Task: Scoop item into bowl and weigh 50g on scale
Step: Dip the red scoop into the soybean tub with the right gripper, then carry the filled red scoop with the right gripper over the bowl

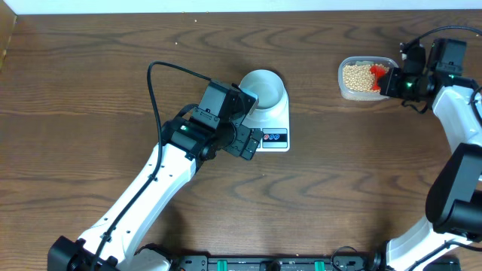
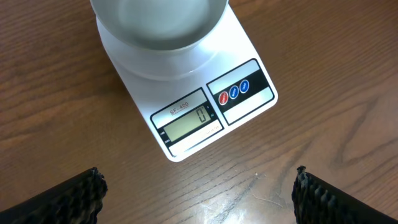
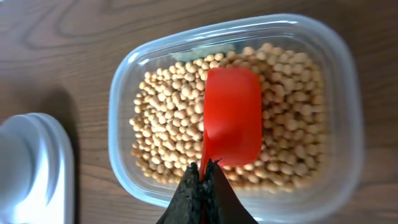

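Observation:
The pale bowl (image 1: 263, 89) stands on the white scale (image 1: 273, 120) at mid-table; its display (image 2: 189, 122) reads 0, and the bowl (image 2: 159, 25) looks to hold nothing. My left gripper (image 1: 252, 143) hovers open just left of the scale, fingers (image 2: 68, 200) far apart over bare wood. Tan-yellow beans (image 3: 168, 118) fill a clear tub (image 3: 124, 74) at the back right. My right gripper (image 3: 204, 171) is shut on the handle of a red scoop (image 3: 231, 118), whose bowl lies among the beans (image 1: 359, 76) inside the tub.
The clear tub (image 1: 348, 92) sits close to the table's right side, with my right arm (image 1: 459, 113) coming in from the right edge. The left arm (image 1: 151, 196) stretches from the front left toward the scale.

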You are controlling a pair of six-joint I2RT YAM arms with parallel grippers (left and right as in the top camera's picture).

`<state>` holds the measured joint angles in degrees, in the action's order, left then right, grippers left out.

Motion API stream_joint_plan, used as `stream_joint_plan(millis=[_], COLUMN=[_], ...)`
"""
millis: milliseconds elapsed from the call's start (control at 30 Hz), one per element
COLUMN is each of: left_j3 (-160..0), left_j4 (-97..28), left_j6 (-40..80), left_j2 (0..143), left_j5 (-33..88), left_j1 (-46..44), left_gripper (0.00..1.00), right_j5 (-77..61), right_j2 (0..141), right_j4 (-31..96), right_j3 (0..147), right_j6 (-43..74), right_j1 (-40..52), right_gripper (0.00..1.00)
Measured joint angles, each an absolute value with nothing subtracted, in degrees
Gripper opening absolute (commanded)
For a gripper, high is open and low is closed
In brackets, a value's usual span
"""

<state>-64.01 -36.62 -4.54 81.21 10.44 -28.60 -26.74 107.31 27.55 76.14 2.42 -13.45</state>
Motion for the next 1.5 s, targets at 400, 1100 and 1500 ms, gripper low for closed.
stream_joint_plan(millis=[400, 1100, 1500], left_j3=[-64.01, -64.01, -64.01], left_j4=[-36.62, -36.62, -36.62], left_j6=[-4.54, -4.54, -4.54], left_j2=[81.21, 81.21, 81.21], left_j5=[10.44, 10.44, 10.44], left_j1=[-28.60, -28.60, -28.60], left_gripper=[0.98, 0.98, 0.98], right_j5=[-37.80, -58.59, -67.53], right_j2=[110.17, 110.24, 110.24], right_j4=[25.91, 26.30, 26.33], right_j3=[76.16, 76.16, 76.16], right_j6=[9.85, 12.60, 12.62], right_j1=[-17.26, -26.81, -29.78], right_gripper=[0.01, 0.01, 0.01])
